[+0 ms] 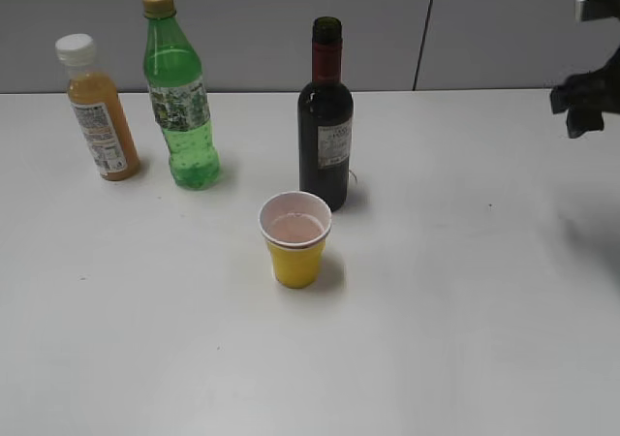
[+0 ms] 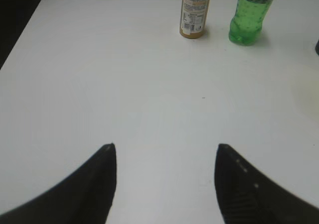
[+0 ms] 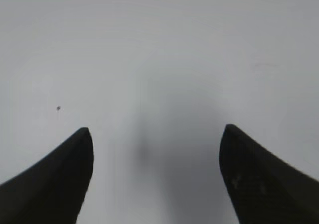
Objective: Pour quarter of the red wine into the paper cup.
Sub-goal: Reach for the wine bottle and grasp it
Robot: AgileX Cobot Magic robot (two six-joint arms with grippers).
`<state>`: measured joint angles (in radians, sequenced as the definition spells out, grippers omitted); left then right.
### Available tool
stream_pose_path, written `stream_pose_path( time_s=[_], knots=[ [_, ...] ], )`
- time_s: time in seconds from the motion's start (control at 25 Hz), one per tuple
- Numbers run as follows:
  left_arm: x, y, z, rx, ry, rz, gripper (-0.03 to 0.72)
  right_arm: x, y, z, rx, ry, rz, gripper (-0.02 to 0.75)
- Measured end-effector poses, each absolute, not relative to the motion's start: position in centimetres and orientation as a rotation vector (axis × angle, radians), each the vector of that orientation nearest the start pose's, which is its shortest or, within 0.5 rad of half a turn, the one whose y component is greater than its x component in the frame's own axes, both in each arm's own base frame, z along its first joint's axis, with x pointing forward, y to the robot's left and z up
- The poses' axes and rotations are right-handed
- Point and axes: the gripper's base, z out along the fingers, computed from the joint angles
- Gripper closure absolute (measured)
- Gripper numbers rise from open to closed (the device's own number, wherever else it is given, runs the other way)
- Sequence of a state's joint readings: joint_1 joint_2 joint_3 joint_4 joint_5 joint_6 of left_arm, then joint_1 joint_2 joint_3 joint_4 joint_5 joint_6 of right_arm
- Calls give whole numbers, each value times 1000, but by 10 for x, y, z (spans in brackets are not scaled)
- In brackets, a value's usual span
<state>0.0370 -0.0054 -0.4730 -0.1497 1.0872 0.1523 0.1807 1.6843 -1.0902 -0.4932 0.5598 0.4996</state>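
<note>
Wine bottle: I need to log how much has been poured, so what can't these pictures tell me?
- Wine bottle, exterior view: dark glass hides the wine level.
- Paper cup, exterior view: inside looks faintly pink; depth unreadable.
- Both wrist views: no cup appears, and only a sliver of the bottle in the left one.

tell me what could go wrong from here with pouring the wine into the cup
1. The paper cup stands close in front of the wine bottle, so a claw reaching for the bottle could knock the light cup over.
2. The bottle is open, tall and narrow, so a bump might tip it and spill.
3. The cup is small and already seems to hold some liquid, so a fast tilt could overfill it.
</note>
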Motion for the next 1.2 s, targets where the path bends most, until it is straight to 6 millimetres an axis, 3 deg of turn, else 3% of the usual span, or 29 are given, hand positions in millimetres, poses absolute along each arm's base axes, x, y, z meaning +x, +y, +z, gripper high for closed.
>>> stream_pose_path(
  time_s=[0.12, 0.24, 0.4, 0.6, 0.8, 1.0, 1.2],
  knots=[
    [-4, -12, 268, 127, 2080, -66, 232, 351, 44, 256, -65, 2652, -207, 142],
    [-4, -12, 268, 127, 2080, -66, 232, 353, 52, 292, -121, 2718, -78, 142],
    [-4, -12, 268, 127, 2080, -66, 232, 345, 56, 327, -246, 2772, -4, 142],
    [-4, -12, 268, 127, 2080, -66, 232, 320, 47, 356, -219, 2716, 71, 142],
    [-4, -12, 268, 127, 2080, -66, 232, 255, 33, 350, -217, 2745, 59, 142],
    [-4, -12, 268, 127, 2080, -66, 232, 188, 25, 329, -225, 2774, 53, 143],
    [-4, -12, 268, 127, 2080, -66, 232, 128, 18, 301, -214, 2669, 61, 143]
  ],
)
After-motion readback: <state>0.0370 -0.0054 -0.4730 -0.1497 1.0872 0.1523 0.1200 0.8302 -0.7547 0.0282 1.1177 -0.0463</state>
